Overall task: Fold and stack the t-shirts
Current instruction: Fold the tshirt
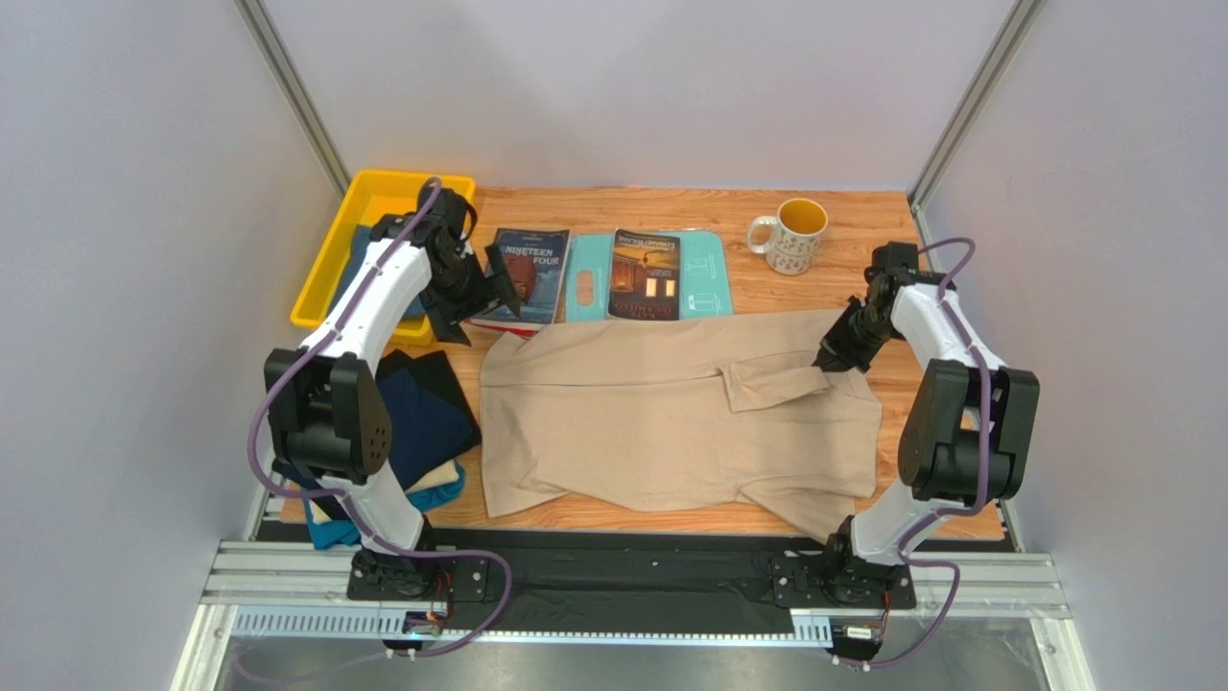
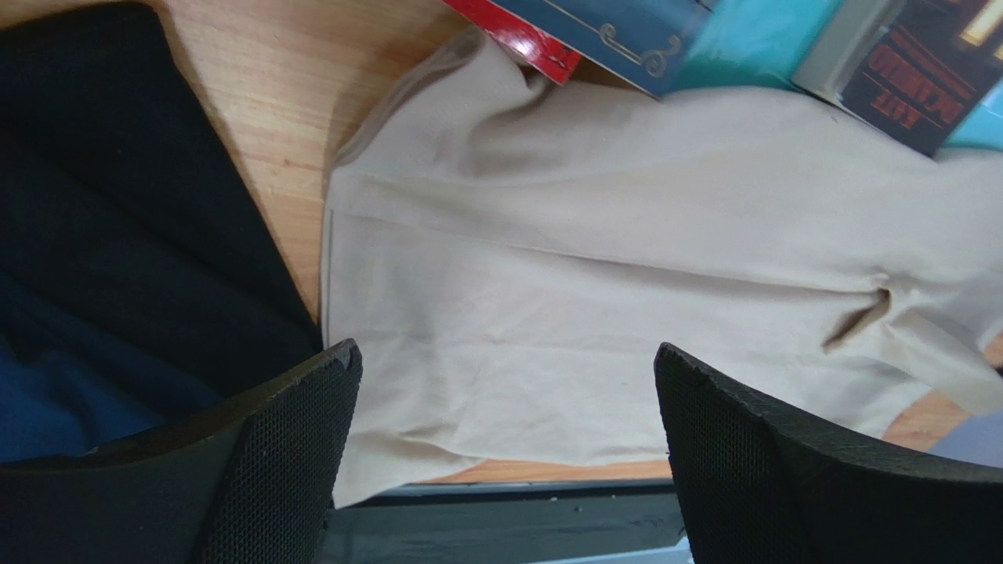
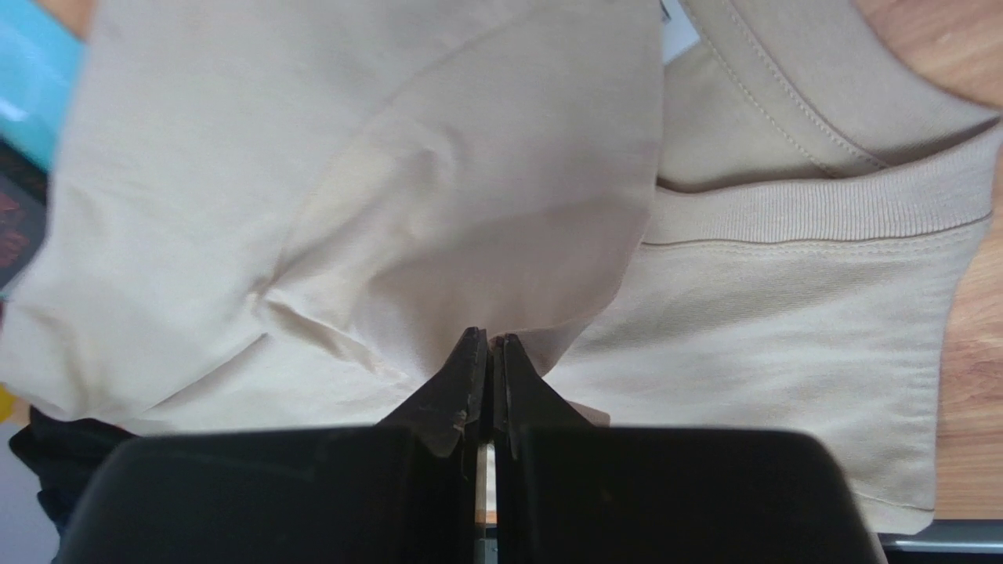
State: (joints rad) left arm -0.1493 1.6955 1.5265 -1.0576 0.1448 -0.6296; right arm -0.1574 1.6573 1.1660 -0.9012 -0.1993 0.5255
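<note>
At the right side of the table (image 1: 865, 216), the right gripper (image 3: 489, 343) is pinched tight on a fold of the beige t-shirt (image 1: 634, 425), which lies spread across the middle. The left gripper (image 2: 506, 370) hangs near its far-left corner, jaws spread wide and empty.

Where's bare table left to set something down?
Free: table corner right of the mug; thin strip between the beige t-shirt and the near edge. Crowded: yellow tray, books, teal board along the back; dark t-shirt stack left.
</note>
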